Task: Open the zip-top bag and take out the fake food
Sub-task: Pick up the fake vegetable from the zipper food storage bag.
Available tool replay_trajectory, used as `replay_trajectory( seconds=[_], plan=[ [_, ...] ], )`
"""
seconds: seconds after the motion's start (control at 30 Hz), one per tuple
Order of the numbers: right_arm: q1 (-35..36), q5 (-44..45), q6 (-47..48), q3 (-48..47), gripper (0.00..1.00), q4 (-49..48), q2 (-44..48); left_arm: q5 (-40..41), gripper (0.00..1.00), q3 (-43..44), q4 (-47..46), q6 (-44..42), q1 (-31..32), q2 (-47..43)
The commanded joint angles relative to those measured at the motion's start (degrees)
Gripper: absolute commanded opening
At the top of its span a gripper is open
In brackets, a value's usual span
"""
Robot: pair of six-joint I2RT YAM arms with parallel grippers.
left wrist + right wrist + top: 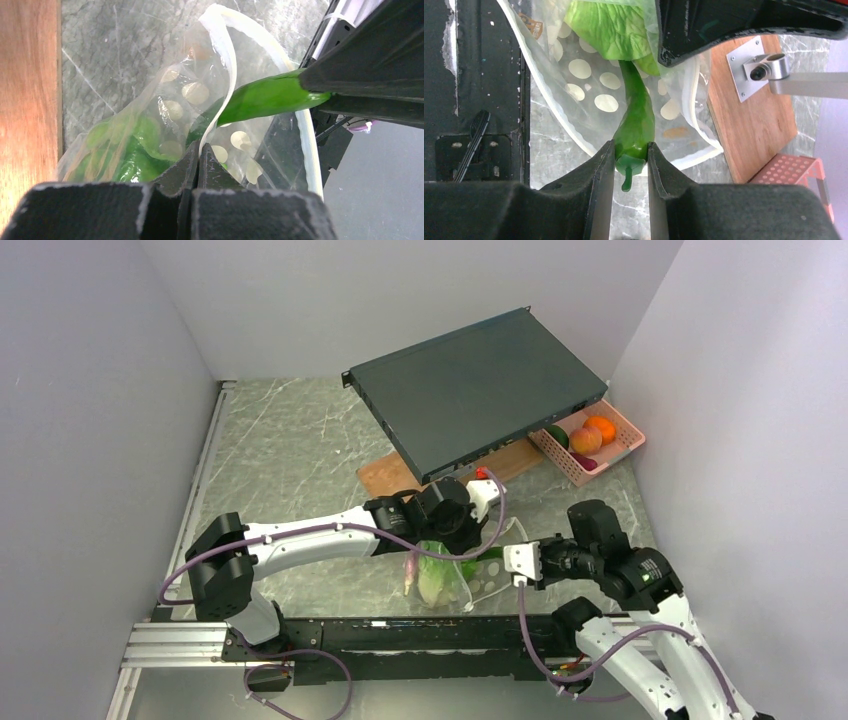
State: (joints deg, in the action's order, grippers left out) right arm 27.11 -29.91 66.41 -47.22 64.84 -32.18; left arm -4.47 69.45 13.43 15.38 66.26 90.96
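Where the grey, marble-veined bench (300,440) nears its front edge, the zip-top bag (175,90) is found lying between the two arms. It is made of clear, limp, creased plastic printed with pale round dots and rimmed by a thick whitish zip strip, and its mouth is held agape. The left gripper (198,160) is pressed together on that rim, so that the strip is pinched between the dark, scuffed fingers. A long, glossy, curved green pepper (636,117) is clamped at its stem end by the right gripper (630,152); its body is seen crossing the rim, with the far tip inside the bag. A crinkled, veined, bright green leafy piece (606,25) is lodged deeper in the bag. Further back, a flat wooden board (385,475) is partly covered by a dark, slab-like metal case (480,390), and round orange fruits (600,427) are held in a pink lattice basket (620,450).
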Motion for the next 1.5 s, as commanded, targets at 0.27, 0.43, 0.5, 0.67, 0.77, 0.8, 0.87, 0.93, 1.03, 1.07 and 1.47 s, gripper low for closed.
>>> replay_trajectory(
  seconds=[0.27, 0.43, 0.5, 0.67, 0.77, 0.8, 0.87, 0.93, 1.03, 1.07, 1.47],
  plan=[
    [-1.27, 3.85, -5.27, -7.63, 0.0, 5.72, 0.69, 4.3, 0.0, -0.27, 1.82, 2.84, -1.37, -2.62],
    [-1.75, 6.42, -7.38, -11.64, 0.0, 6.11, 0.32, 4.29, 0.0, -0.89, 1.94, 3.84, -1.82, -2.54],
    [-1.95, 7.19, -7.53, -13.4, 0.0, 6.57, 0.04, 4.3, 0.0, -1.06, 2.09, 4.15, -2.08, -2.54],
    [-3.06, 7.75, -8.32, -17.48, 0.0, 8.24, -0.26, 4.29, 0.0, -1.25, 2.4, 4.86, -2.62, -2.58],
    [-3.14, 8.36, -7.83, -19.05, 0.0, 10.97, 0.05, 5.82, 0.0, -1.25, 2.69, 5.17, -2.95, -2.7],
    [-3.18, 9.0, -8.19, -19.36, 0.0, 11.59, 0.32, 6.17, 0.0, -1.25, 2.84, 5.31, -3.04, -2.76],
    [-3.21, 10.17, -8.19, -20.35, 0.0, 13.36, 0.75, 6.31, 0.0, -1.38, 2.79, 5.6, -3.22, -2.87],
    [-3.26, 11.33, -8.7, -21.53, 0.0, 13.87, 1.27, 6.18, 0.0, -1.51, 2.56, 5.8, -3.35, -2.89],
    [-3.51, 12.19, -10.37, -23.86, 0.0, 13.75, 1.65, 5.93, 0.0, -1.49, 2.41, 5.89, -3.5, -2.73],
    [-3.93, 12.36, -10.64, -24.53, 0.0, 13.78, 1.68, 5.82, 0.0, -1.46, 2.43, 5.89, -3.5, -2.72],
    [-9.83, 16.29, -16.34, -24.65, 0.0, 8.01, 3.67, 5.03, 0.0, -1.72, 1.73, 5.71, -3.51, -2.96]
  ],
)
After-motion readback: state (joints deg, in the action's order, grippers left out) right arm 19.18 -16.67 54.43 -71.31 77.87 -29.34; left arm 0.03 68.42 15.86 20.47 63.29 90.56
